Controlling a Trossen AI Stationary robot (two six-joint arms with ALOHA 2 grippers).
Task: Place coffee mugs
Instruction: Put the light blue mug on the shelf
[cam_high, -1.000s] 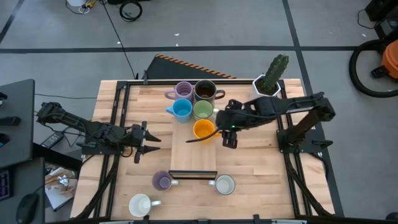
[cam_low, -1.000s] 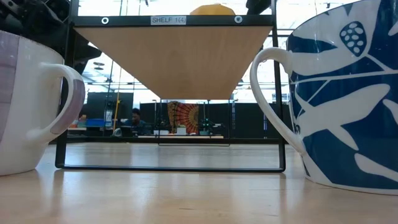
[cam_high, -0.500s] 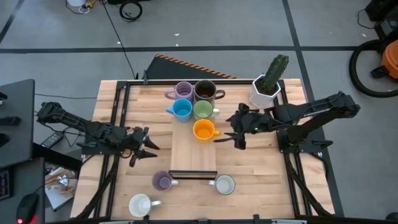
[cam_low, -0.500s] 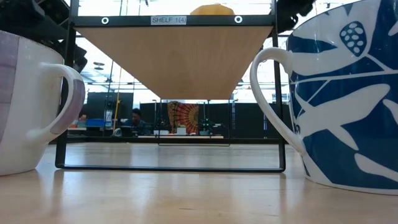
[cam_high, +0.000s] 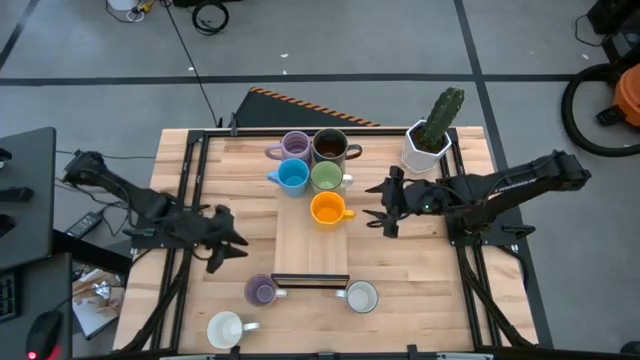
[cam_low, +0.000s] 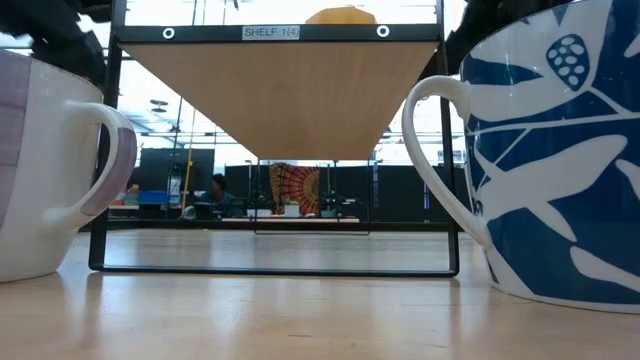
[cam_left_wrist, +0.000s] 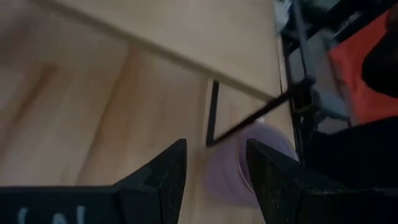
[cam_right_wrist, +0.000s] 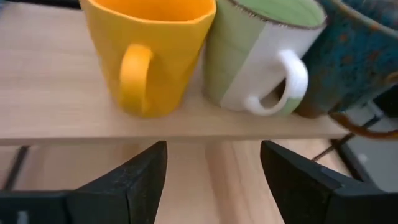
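Note:
Five mugs stand on the raised wooden shelf (cam_high: 310, 245): purple (cam_high: 296, 145), dark brown (cam_high: 330, 147), blue (cam_high: 293, 176), green (cam_high: 326, 177) and orange (cam_high: 327, 208). Their bases rest on the board. On the table by the near edge stand a purple mug (cam_high: 261, 291), a blue-patterned white mug (cam_high: 361, 296) and a white mug (cam_high: 225, 328). My right gripper (cam_high: 385, 207) is open just right of the orange mug (cam_right_wrist: 149, 43), pointing at it and touching nothing. My left gripper (cam_high: 222, 245) is open left of the shelf, aimed at the near purple mug (cam_left_wrist: 245, 171).
A white faceted pot with a cactus (cam_high: 430, 135) stands at the far right, behind my right arm. The shelf's black frame legs (cam_low: 100, 150) stand between the near mugs and the shelf board. Bare wood lies left and right of the shelf.
My right gripper has drawn back from the orange mug toward the table's right edge and sunk lower, tipping closer to level, still open. My left gripper has swung a little toward the near edge and rolled, now facing the near purple mug. No mug has moved.

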